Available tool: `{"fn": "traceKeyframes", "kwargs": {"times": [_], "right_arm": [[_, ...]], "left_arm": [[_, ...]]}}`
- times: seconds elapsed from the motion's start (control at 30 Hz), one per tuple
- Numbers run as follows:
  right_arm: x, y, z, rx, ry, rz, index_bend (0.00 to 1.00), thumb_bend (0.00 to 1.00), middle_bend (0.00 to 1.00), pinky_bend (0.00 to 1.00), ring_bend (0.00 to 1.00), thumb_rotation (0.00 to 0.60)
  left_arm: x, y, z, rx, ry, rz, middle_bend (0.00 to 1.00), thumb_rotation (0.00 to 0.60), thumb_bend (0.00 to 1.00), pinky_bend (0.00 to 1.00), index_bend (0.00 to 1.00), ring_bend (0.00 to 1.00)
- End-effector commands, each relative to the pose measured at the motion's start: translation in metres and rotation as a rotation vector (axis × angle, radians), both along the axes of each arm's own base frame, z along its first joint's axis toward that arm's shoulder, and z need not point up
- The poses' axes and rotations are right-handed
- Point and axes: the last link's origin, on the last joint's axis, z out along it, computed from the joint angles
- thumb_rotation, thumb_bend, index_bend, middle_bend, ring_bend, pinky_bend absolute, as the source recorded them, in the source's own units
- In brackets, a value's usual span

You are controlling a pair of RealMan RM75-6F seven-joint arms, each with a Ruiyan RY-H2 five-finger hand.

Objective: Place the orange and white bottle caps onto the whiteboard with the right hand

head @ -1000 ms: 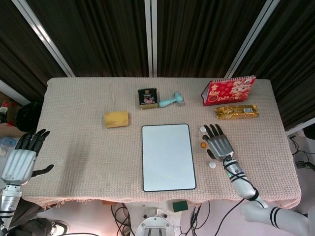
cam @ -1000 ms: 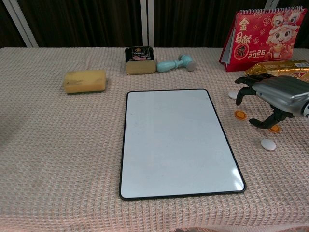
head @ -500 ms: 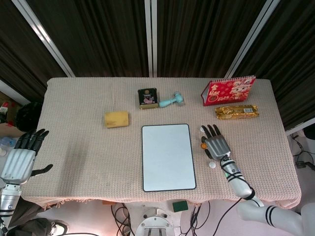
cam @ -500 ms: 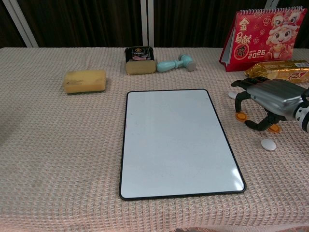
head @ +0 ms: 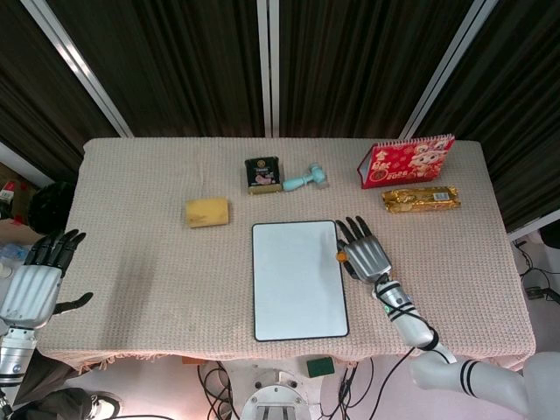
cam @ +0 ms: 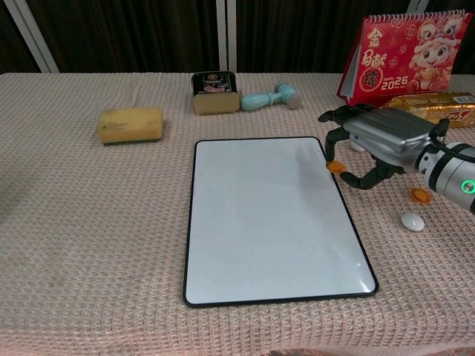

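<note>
Silver-backed right hand (cam: 376,143) with black fingers (cam: 332,114), green-lit wrist, white forearm.

My head camera looks steeply down from high above, taking in the whole table (head: 131,219) out to its far edge. My chest camera sits lower and nearer, facing across the table at a shallow angle (far edge plainly visible). Both views share the whiteboard (head: 297,278) (cam: 271,215) and calendar (head: 404,161) (cam: 412,52).
</note>
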Motion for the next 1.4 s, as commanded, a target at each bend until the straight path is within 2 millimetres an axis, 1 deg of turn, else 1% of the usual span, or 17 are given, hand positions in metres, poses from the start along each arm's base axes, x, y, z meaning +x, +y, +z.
{"fn": "traceKeyframes", "kwargs": {"times": [0.03,0.23,0.37,0.47,0.5,0.57,0.67,0.7,0.73,0.87,0.93,1.03,1.1,1.23,1.3,1.4], "right_arm": [[0.022,0.000,-0.016,0.038,-0.004,0.047,0.51,0.44,0.04,0.00,0.00,0.600],[0.055,0.001,-0.044,0.079,-0.011,0.116,0.51,0.44,0.04,0.00,0.00,0.600],[0.068,0.000,-0.052,0.069,-0.023,0.146,0.52,0.44,0.04,0.00,0.00,0.600],[0.072,0.000,-0.055,0.068,-0.020,0.155,0.50,0.44,0.03,0.00,0.00,0.600],[0.072,0.000,-0.055,0.071,-0.016,0.157,0.46,0.43,0.03,0.00,0.00,0.600],[0.072,0.001,-0.057,0.088,-0.003,0.161,0.35,0.39,0.02,0.00,0.00,0.600],[0.072,0.002,-0.057,0.123,0.018,0.157,0.14,0.32,0.00,0.00,0.00,0.600],[0.072,0.003,-0.055,0.127,0.016,0.156,0.09,0.30,0.00,0.00,0.00,0.600],[0.072,0.004,-0.053,0.126,0.014,0.157,0.05,0.29,0.00,0.00,0.00,0.600],[0.070,0.010,-0.038,0.098,-0.012,0.153,0.02,0.29,0.00,0.00,0.00,0.600],[0.064,0.015,-0.027,0.077,-0.026,0.152,0.02,0.29,0.00,0.00,0.00,0.600],[0.044,0.023,-0.002,0.024,-0.017,0.136,0.04,0.30,0.00,0.00,0.00,0.600],[0.024,0.028,0.016,-0.010,0.002,0.102,0.07,0.30,0.00,0.00,0.00,0.600],[-0.014,0.036,0.046,-0.039,0.083,0.040,0.12,0.30,0.00,0.00,0.00,0.600],[-0.031,0.039,0.058,-0.047,0.118,0.008,0.15,0.30,0.00,0.00,0.00,0.600],[-0.049,0.043,0.066,-0.044,0.115,-0.038,0.23,0.31,0.00,0.00,0.00,0.600]], "left_arm": [[-0.001,0.000,0.001,0.004,-0.002,0.003,0.07,0.575,0.08,0.11,0.09,0.00],[-0.004,-0.001,0.006,0.014,-0.010,0.009,0.07,0.574,0.08,0.11,0.09,0.00],[-0.005,0.000,0.008,0.018,-0.016,0.012,0.07,0.575,0.08,0.11,0.09,0.00],[-0.006,0.000,0.008,0.016,-0.019,0.013,0.07,0.575,0.08,0.11,0.09,0.00],[-0.007,0.001,0.008,0.015,-0.020,0.014,0.07,0.572,0.08,0.11,0.09,0.00],[-0.007,0.001,0.008,0.012,-0.020,0.015,0.07,0.572,0.08,0.11,0.09,0.00],[-0.007,0.000,0.008,0.011,-0.020,0.015,0.07,0.575,0.08,0.11,0.09,0.00],[-0.006,0.000,0.008,0.011,-0.020,0.014,0.07,0.574,0.08,0.11,0.09,0.00],[-0.006,0.000,0.008,0.011,-0.020,0.013,0.07,0.575,0.08,0.11,0.09,0.00],[-0.005,0.000,0.006,0.005,-0.016,0.011,0.07,0.576,0.08,0.11,0.09,0.00],[-0.005,0.000,0.006,0.003,-0.016,0.011,0.07,0.575,0.08,0.11,0.09,0.00],[-0.004,-0.001,0.006,0.005,-0.018,0.008,0.07,0.572,0.08,0.11,0.09,0.00],[-0.004,-0.001,0.007,0.007,-0.017,0.007,0.07,0.572,0.08,0.11,0.09,0.00],[-0.003,-0.001,0.005,-0.001,-0.017,0.007,0.07,0.575,0.08,0.11,0.09,0.00],[-0.003,-0.001,0.005,-0.002,-0.016,0.006,0.07,0.576,0.08,0.11,0.09,0.00],[-0.001,-0.002,0.005,-0.002,-0.016,0.003,0.07,0.573,0.08,0.11,0.09,0.00]]}}
